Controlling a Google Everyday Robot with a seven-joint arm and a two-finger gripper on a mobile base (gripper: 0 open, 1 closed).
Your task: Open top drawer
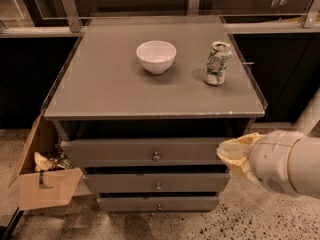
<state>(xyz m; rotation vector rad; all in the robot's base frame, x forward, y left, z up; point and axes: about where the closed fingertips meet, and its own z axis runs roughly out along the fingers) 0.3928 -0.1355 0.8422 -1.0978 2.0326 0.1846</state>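
Observation:
The top drawer (115, 151) is the tallest grey front, just under the cabinet top, with a small round metal knob (156, 156) at its middle. A dark gap shows above the front. My gripper (231, 156), with tan fingers held together, hangs in front of the drawer's right end, well to the right of the knob and holding nothing. My white arm (287, 164) reaches in from the right edge.
Two slimmer grey drawers (155, 183) (157, 203) sit below. A white bowl (156, 56) and a green-white can (218, 63) stand on the cabinet top (100, 89). An open cardboard box (45, 181) with scraps stands on the floor at the left.

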